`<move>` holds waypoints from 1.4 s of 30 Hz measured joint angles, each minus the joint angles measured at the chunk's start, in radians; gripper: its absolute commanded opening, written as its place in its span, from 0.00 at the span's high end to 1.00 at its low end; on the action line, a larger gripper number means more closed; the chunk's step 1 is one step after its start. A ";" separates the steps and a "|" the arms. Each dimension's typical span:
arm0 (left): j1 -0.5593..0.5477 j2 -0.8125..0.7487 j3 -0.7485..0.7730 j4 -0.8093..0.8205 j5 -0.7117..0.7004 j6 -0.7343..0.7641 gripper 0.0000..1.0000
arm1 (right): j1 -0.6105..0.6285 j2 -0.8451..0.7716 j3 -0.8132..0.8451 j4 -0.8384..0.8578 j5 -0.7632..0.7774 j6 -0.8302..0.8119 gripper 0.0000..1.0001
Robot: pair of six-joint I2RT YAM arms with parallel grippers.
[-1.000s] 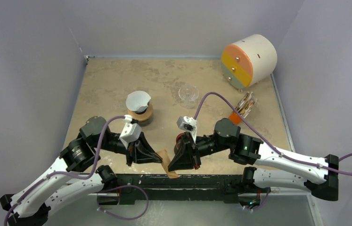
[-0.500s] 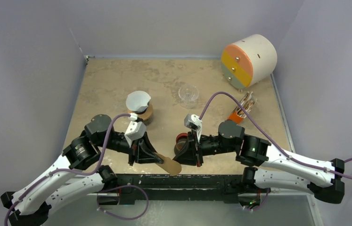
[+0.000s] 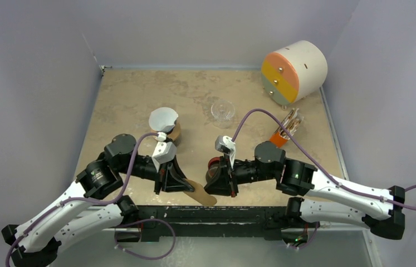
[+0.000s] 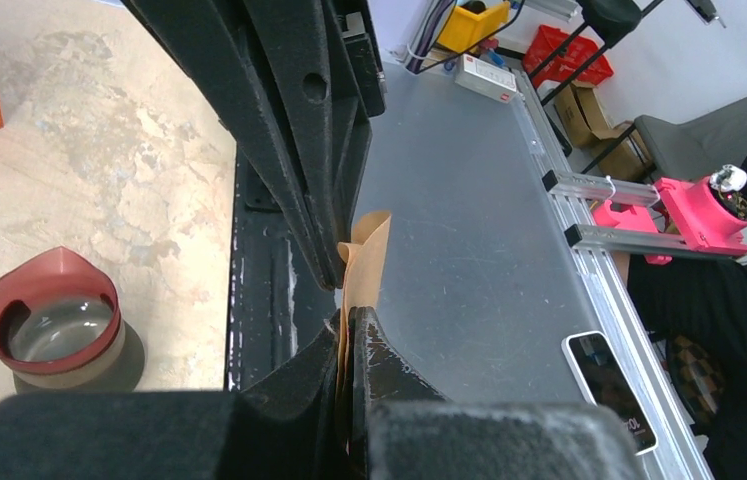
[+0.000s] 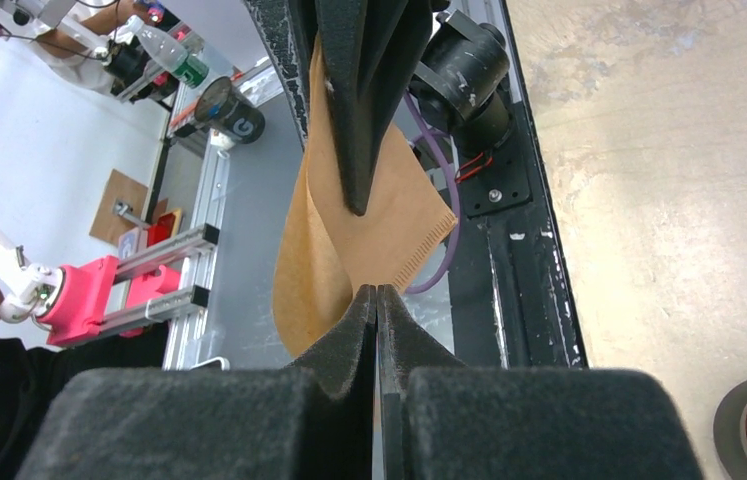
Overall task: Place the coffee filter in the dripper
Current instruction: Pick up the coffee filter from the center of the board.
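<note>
Open tabletop point(image 3: 194, 92) separates dripper point(image 3: 163, 119) from glass cup point(image 3: 223, 110).

The flat paper coffee filter point(image 5: 349, 240) is plain tan-brown with a fine toothed crimp pattern along one edge, while the small cone-shaped dripper point(image 3: 162, 118) looks pale bluish-white from above and the flat wooden ring point(image 3: 175, 133) is tan. The tabletop point(image 3: 133, 100) is sandy beige, mottled with paler and darker stone-like blotches; the small glass cup point(image 3: 223, 109) is clear and colourless, and the low round cup point(image 4: 59, 270) is dark red. The drum-shaped drawer cabinet point(image 3: 308, 58) is cream with orange, yellow and grey-green drawer fronts, the little holder point(image 3: 277, 137) is orange, and the arm cable point(image 3: 253, 110) is purple.
</note>
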 measured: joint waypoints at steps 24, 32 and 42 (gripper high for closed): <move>0.000 0.055 0.012 -0.066 -0.063 0.006 1.00 | 0.000 -0.011 0.005 -0.002 0.004 0.000 0.71; 0.000 0.053 0.023 -0.079 -0.069 0.010 1.00 | 0.000 -0.028 0.013 -0.061 0.037 -0.016 0.70; 0.000 0.034 0.023 -0.074 -0.024 0.014 1.00 | 0.000 -0.158 0.077 -0.180 0.117 -0.073 0.65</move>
